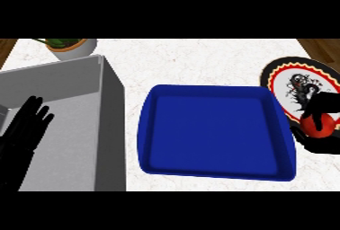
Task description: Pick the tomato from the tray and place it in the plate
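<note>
Head view, looking steeply down on a white marbled table (199,58). At the far left the left hand (30,121) rests with its fingers straight and pointing up, holding nothing; it shows in front of a large grey box-like unit (79,103) whose open top fills the left side of the view. Behind that unit, at the upper left, stands a pale pot with a green plant (66,46), cut off by the view's edge.

At centre lies a deep blue tray (216,130) with a raised rim and rounded corners; nothing is seen inside it.

At the right, just beside the tray's right rim, lies a round plate (295,78) with a black scalloped border, red and yellow rings and a white centre bearing a black and red figure. No legible writing or brand appears on any item.

The right hand (322,105) is over the plate's near edge, its fingers and thumb curled round the red tomato (322,125). The tomato is partly hidden by the hand and sits outside the tray, at the plate's lower right part; whether it touches the plate cannot be told.
</note>
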Tool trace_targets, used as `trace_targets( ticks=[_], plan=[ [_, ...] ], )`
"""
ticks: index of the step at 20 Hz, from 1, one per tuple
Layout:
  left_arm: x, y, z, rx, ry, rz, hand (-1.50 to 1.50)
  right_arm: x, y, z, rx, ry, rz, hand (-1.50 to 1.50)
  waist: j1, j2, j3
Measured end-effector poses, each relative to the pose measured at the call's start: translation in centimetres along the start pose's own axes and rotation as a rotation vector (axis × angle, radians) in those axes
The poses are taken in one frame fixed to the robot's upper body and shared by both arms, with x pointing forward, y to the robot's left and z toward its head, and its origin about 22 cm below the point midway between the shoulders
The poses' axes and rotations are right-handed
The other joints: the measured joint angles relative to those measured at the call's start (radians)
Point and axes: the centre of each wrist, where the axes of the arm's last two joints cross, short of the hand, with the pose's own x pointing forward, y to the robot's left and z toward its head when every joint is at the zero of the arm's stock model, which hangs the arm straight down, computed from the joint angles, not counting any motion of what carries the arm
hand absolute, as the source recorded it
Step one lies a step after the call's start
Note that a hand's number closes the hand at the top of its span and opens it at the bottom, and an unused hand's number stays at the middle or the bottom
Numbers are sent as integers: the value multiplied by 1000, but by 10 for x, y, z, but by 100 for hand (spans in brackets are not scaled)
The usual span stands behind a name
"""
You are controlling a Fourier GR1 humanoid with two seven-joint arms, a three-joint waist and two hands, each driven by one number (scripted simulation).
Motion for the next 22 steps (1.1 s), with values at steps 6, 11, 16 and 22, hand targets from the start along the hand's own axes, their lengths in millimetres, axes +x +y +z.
trace_targets(
  ticks=[6, 11, 16, 22],
  plan=[
    [4, -9, -12, -56, -21, 8, 0, -19, -39, 11, -79, 130, 19, 150, 53, 9, 1],
    [5, -15, -20, -97, -37, 6, 0, -39, -64, 18, -97, 199, 58, 150, 89, 13, 3],
    [7, -21, -27, -123, -37, 9, 0, -58, -74, 32, -4, 257, 125, 150, 118, 19, 1],
    [8, -27, -32, -146, -40, 1, 0, -81, -70, 44, 123, 349, 30, -150, 145, 23, 1]
  ],
)
